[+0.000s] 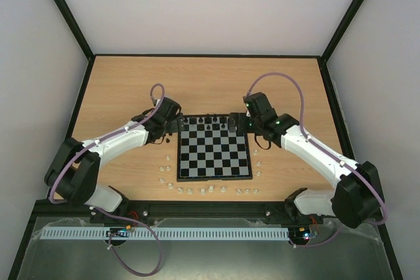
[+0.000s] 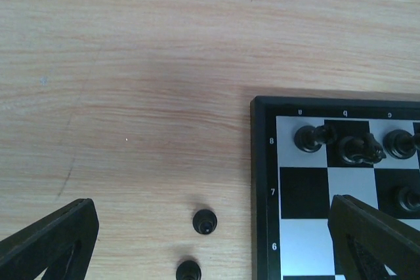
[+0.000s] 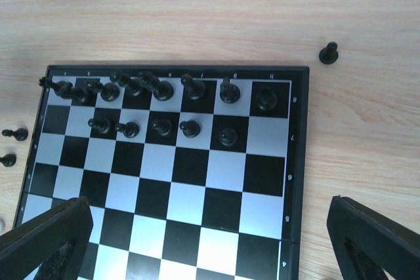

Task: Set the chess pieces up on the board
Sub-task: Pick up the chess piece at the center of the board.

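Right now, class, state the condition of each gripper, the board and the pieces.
Left gripper, open, empty.
Right gripper, open, empty.
Black-and-grey checked chessboard, flat on wooden table.
Tiny black chess pieces, most on far rows, three on table.
Tiny pale pieces, all off board.

The desk [image 1: 131, 83] was light wood grain with a thin dark edge. Small white pieces [image 1: 203, 191] stood in a loose row toward its near side, with a few more trailing up at each end. A faint dark scratch [image 2: 65, 178] marked the wood. Pale walls [image 1: 210, 4] enclosed the desk, and a white slotted strip [image 1: 170, 233] ran along the front, above a grey metal sheet [image 1: 216, 260].
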`<state>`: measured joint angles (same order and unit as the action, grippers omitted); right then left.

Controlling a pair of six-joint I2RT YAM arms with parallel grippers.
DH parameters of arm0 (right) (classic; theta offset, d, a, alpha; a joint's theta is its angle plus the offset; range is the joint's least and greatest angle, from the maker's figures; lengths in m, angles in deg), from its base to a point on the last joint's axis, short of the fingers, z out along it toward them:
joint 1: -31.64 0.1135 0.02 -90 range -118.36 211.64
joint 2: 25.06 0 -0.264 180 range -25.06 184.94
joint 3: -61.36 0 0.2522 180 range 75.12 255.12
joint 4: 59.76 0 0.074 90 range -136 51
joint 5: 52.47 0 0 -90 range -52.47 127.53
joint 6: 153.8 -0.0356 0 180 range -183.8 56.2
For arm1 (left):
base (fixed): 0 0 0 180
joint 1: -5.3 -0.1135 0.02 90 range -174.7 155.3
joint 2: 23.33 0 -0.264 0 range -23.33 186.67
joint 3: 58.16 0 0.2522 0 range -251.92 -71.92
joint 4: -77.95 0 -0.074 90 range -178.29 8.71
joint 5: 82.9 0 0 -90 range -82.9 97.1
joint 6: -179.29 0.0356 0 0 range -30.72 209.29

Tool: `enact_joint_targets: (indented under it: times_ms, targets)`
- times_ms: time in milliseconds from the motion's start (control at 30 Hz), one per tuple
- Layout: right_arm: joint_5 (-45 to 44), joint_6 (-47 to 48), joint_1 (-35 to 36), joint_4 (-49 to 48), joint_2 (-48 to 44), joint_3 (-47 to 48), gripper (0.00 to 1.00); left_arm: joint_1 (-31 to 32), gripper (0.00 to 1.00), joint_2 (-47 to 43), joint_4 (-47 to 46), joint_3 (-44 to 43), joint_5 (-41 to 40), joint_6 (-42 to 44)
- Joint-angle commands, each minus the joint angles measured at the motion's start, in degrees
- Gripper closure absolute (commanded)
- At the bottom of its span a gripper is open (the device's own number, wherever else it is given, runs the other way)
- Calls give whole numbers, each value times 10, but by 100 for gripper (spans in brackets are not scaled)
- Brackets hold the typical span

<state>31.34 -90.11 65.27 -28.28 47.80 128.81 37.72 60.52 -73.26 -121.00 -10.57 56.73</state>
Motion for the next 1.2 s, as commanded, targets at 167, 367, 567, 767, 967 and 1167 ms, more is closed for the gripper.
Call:
enact_joint_targets:
  times_ms: [167, 367, 567, 767, 967, 1167]
  targets:
    - [50, -12, 3, -23, -35, -30, 1, -3, 2, 25, 49, -14, 23, -33]
    - [74, -14, 3, -31, -42, -37, 1, -3, 7, 28, 39, 9, 29, -49]
    - [85, -14, 3, -35, -43, -39, 1, -3, 25, 48, 29, 8, 34, -52]
    - [91, -14, 3, -37, -43, -41, 1, -3, 38, 75, 15, 3, 34, -51]
    - [88, -13, 3, -37, -42, -42, 1, -6, 49, 96, 5, -3, 30, -50]
    - [90, -13, 3, -37, -36, -41, 1, -10, 63, 105, 3, -12, 30, -47]
